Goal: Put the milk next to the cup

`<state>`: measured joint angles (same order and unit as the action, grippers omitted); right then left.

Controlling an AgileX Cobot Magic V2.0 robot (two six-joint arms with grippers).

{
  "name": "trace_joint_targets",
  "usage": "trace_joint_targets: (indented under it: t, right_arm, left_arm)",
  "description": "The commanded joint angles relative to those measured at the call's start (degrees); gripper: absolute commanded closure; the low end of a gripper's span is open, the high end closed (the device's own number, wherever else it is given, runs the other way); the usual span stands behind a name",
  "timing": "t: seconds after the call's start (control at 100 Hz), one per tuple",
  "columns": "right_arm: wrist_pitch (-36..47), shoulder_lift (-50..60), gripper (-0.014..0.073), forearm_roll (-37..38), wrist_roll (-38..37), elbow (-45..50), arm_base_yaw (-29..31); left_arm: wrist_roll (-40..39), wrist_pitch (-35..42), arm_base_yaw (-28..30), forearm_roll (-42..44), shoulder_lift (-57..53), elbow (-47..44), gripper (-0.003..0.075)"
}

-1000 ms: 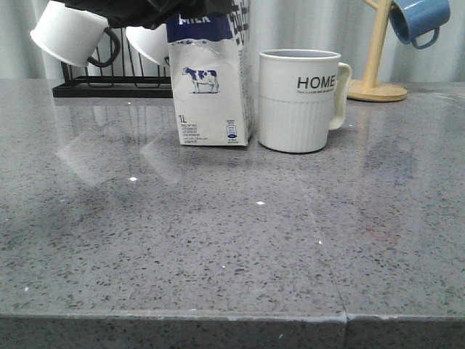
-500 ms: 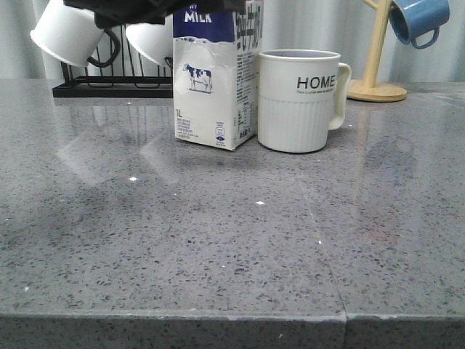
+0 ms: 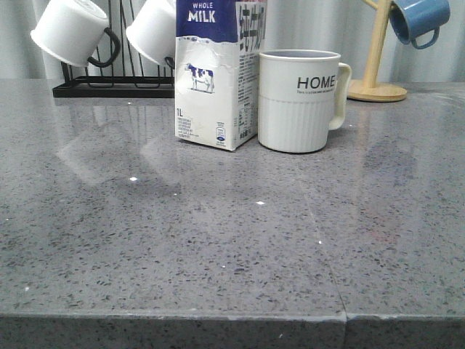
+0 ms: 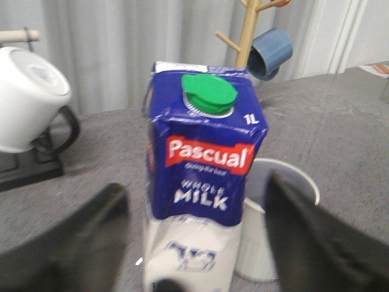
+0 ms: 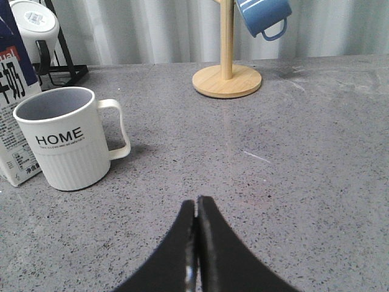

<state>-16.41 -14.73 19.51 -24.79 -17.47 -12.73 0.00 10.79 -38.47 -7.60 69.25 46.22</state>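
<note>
Left hand [image 4: 194, 243] apart astride milk [image 4: 203, 182]

Grey speckled stone countertop [image 3: 218, 247] w/ glossy reflections — pale pleated curtain [image 5: 158, 30] behind, even light.

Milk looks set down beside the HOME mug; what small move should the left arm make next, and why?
Probably draw the left gripper straight back, clear of the milk. The carton stands upright on the table right beside the cup, and the open fingers sit apart from its sides, so nothing remains to hold.
</note>
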Motion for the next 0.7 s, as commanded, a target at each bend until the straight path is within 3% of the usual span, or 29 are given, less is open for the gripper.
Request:
trace_joint_targets:
  t: [0.0,0.11,0.69]
  right_arm:
    - [4.41,-0.38,0.0659,0.34,0.08,-1.62,0.02]
    - [4.41,-0.38,0.0659,0.34,0.08,-1.62,0.02]
    - [4.41,-0.38,0.0659,0.34,0.08,-1.62,0.02]
  left_arm:
    - [0.62,-1.27,2.73,0.27,-5.45,0.57,0.0522]
    - [1.8,-6.29,6.64,0.27,-9.82,-0.71,0.074]
    - [1.8,-16.42,25.89,6.71,-36.26,-15.99,0.0741]
